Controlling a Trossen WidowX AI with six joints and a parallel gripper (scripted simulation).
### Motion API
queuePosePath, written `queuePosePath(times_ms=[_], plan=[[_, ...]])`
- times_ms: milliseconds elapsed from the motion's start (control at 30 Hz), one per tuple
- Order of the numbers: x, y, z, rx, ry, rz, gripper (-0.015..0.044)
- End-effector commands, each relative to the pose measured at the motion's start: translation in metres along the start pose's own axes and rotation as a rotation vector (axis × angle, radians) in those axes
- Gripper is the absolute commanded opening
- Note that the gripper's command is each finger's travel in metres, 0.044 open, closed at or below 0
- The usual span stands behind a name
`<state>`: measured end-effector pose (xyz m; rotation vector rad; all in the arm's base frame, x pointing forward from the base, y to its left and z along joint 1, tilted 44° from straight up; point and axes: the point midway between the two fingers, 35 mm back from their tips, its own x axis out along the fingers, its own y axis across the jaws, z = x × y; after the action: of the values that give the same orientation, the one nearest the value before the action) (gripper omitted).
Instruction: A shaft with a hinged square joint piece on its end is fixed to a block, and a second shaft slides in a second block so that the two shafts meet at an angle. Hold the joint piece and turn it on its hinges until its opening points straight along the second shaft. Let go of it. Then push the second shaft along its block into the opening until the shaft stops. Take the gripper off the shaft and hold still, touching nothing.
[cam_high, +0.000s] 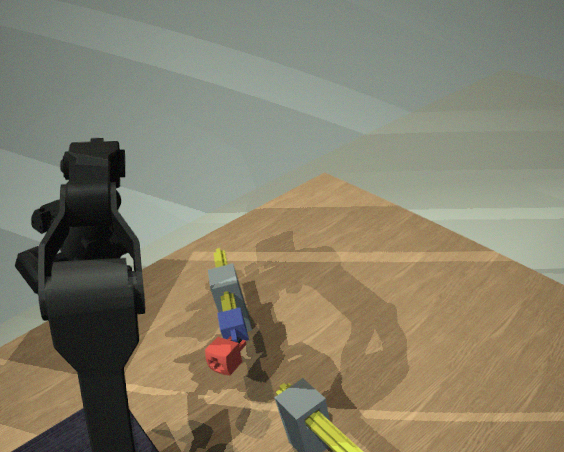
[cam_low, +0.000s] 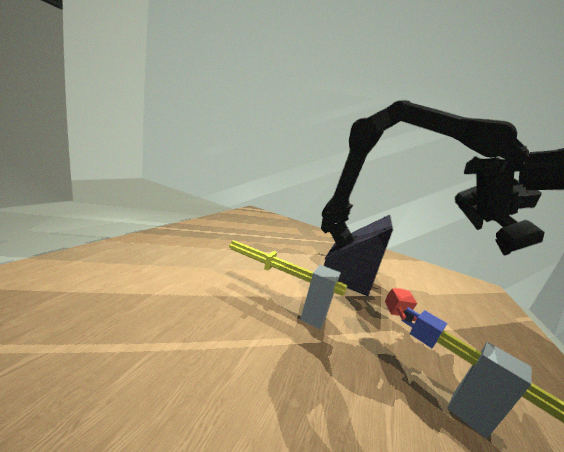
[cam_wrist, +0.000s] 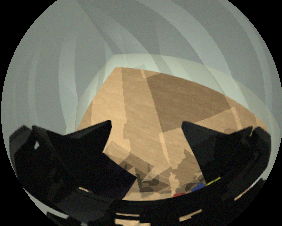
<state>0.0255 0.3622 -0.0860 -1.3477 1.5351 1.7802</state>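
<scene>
The tool (cam_high: 35, 241) (cam_low: 494, 225) (cam_wrist: 147, 124) was held open and empty, raised above the surface (cam_high: 450, 325) (cam_low: 150, 390) (cam_wrist: 140, 95). In the top view, the red joint piece (cam_high: 225, 356) (cam_low: 401, 302) was hinged to the blue fork (cam_high: 232, 322) (cam_low: 429, 329) (cam_wrist: 198, 186), its opening turned toward eight o'clock. The second shaft (cam_high: 334, 433) (cam_low: 295, 270) was seated through its block (cam_high: 300, 400) (cam_low: 320, 297), at the joint piece's four o'clock, apart from it.

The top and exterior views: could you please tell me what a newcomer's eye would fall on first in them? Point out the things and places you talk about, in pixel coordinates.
Probably the red joint piece (cam_high: 223, 356) (cam_low: 400, 302), hinged to the end of a blue piece (cam_high: 232, 322) (cam_low: 428, 329) between two grey blocks. Next comes the black arm (cam_high: 106, 350) (cam_low: 450, 122), rising above the wooden table with its open gripper raised away from the red piece.
</scene>
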Motion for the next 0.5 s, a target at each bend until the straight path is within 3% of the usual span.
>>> queuePosePath(times_ms=[0, 467], plan=[[-0.006, -0.003, -0.017, 0.139, 0.050, -0.034, 0.0440], [-0.020, -0.010, -0.073, 0.582, 0.200, -0.160, 0.0440]])
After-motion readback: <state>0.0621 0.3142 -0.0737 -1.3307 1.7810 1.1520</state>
